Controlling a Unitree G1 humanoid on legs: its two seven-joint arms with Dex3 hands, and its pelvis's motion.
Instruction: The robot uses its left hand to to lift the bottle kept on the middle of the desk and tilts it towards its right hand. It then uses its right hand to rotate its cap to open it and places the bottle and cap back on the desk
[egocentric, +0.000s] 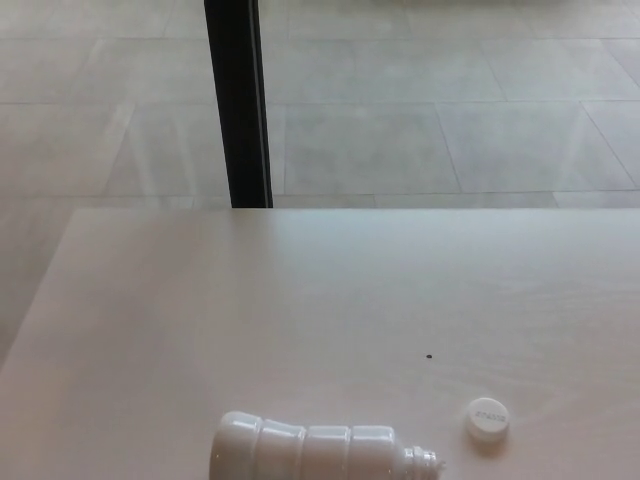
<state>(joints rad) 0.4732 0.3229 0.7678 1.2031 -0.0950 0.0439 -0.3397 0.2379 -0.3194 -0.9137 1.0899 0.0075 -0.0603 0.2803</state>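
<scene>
My hands are out of view. The white bottle (315, 452) lies sideways, open neck pointing right toward its cap (487, 419).

Pretty much the whole table (300, 290) is bare, so tons of room from the far edge and both sides. Only stuff in the way sits at the near edge: a bottle (310, 452) lying on its side and its cap (487, 419) just beside the mouth.
</scene>
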